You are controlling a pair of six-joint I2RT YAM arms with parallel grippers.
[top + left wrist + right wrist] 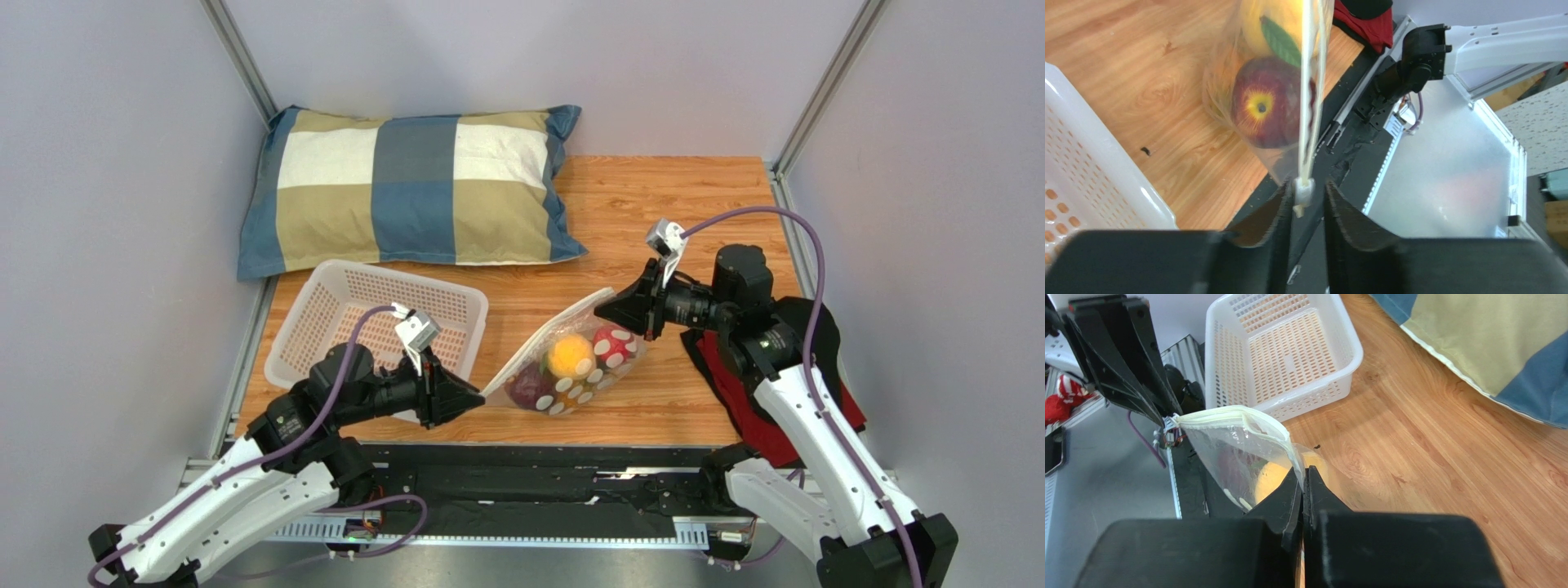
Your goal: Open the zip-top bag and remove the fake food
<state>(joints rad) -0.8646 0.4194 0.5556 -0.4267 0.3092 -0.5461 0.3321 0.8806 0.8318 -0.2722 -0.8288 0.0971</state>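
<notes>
The clear zip-top bag (567, 368) hangs stretched between my two grippers over the table's front middle. Fake food shows inside it: a yellow-orange fruit (570, 355), a red spotted piece (613, 347) and a dark purple piece (530, 388). My left gripper (481, 395) is open at the bag's near-left end. In the left wrist view the white zip slider (1303, 191) sits between its parted jaws (1309, 187), against the left finger. My right gripper (613, 312) is shut on the bag's far edge (1293, 459). The two zip strips (1309, 92) run slightly apart.
A white perforated basket (380, 272) stands left of the bag, behind my left gripper. A checked pillow (411, 184) lies across the back. A red and black cloth (724, 380) lies under my right arm. The table's front edge and black rail (552, 459) run just below the bag.
</notes>
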